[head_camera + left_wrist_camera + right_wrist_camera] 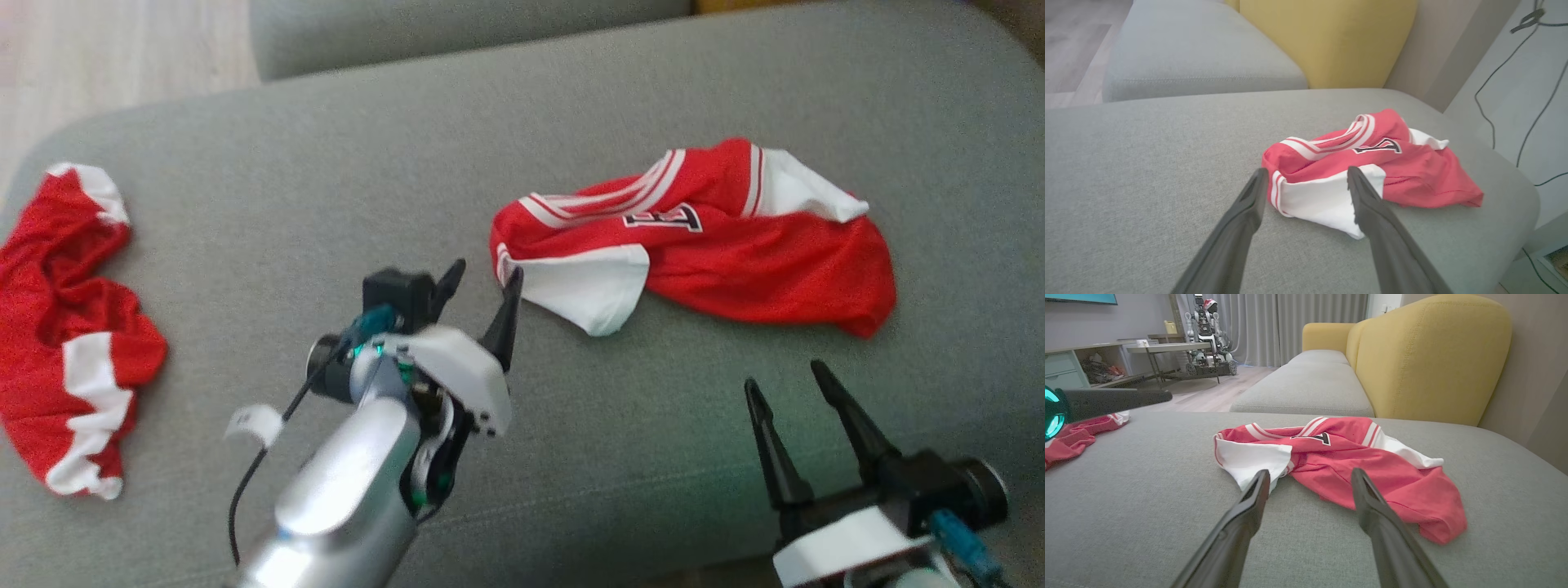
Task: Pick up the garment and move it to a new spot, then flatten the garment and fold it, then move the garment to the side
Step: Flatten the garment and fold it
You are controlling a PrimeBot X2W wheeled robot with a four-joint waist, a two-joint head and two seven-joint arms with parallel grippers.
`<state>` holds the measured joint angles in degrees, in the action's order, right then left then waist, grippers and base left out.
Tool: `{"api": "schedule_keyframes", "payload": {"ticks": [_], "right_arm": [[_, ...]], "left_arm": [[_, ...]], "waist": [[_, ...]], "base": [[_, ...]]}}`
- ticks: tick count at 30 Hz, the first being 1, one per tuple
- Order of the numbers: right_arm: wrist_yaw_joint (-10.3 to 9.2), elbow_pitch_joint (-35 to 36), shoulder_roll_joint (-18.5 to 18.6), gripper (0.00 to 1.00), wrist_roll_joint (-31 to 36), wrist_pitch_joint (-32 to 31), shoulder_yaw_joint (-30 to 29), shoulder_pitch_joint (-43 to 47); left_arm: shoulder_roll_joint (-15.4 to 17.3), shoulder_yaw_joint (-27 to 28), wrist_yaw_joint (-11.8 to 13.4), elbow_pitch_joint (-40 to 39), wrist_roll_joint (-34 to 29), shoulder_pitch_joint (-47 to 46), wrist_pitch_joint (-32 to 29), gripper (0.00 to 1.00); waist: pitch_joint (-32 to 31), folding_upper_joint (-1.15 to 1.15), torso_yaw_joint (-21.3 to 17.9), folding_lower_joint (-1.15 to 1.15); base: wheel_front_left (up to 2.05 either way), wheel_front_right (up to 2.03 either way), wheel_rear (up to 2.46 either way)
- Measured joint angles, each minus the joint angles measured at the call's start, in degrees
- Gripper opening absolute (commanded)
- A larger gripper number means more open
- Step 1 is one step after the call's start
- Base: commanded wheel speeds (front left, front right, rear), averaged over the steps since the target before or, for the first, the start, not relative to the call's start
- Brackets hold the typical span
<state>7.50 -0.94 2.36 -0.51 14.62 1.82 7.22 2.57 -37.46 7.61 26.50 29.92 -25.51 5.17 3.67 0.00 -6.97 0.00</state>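
Jaws of the left gripper (486,273) stand wide apart with nothing between them, and those of the right gripper (784,376) are spread just as wide and also carry nothing.

At the far left of the head view a second red and white garment (57,327) lies bunched on the grey sofa seat (326,204), well apart from everything else. Next comes the left gripper, raised over the seat, its fingers aimed at the left end of the red and white jersey (735,253). One fingertip is just beside the jersey's white sleeve (588,290); whether it touches the cloth I cannot tell. In the left wrist view the left gripper (1307,171) frames that sleeve (1318,200) between its two fingers.

The jersey lies crumpled right of the seat's middle, striped trim and a dark letter patch (663,219) facing up, its red body trailing towards the right edge.

Right of and nearer than the jersey, the right gripper hangs apart from it. In the right wrist view it (1310,473) points at the jersey (1372,473), with a yellow backrest (1433,355) behind and another robot (1208,335) far off across the room.
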Motion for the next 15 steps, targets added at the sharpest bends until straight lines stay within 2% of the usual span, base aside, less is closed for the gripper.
{"api": "schedule_keyframes", "payload": {"ticks": [6, 10, 13, 15], "right_arm": [[0.00, 0.0, 0.0, 1.00, -1.1, 0.0, 0.4, -4.2], [0.00, 0.0, 0.0, 1.00, -1.6, 0.0, 0.5, -5.2], [0.00, 0.0, 0.0, 1.00, -1.8, 0.0, 0.4, -5.6], [0.00, 0.0, 0.0, 1.00, -1.9, 0.0, 0.4, -5.7]], "left_arm": [[-0.1, -4.3, 2.6, 10.3, 5.2, -7.8, 1.2, 1.00], [-0.3, -7.0, 1.2, 14.8, 7.7, -11.0, 4.9, 1.00], [-0.3, -8.3, -0.1, 18.1, 9.6, -13.9, 5.6, 1.00], [-0.4, -8.8, -0.1, 20.4, 10.5, -15.6, 5.9, 1.00]], "waist": [[4.2, 0.00, -2.4, 0.00], [6.0, 0.00, -4.1, 0.00], [7.1, 0.00, -5.2, 0.01], [7.7, 0.00, -5.8, 0.01]], "base": [[0.00, 0.00, 0.00], [0.00, 0.00, 0.00], [0.00, 0.00, 0.00], [0.00, 0.00, 0.00]]}}
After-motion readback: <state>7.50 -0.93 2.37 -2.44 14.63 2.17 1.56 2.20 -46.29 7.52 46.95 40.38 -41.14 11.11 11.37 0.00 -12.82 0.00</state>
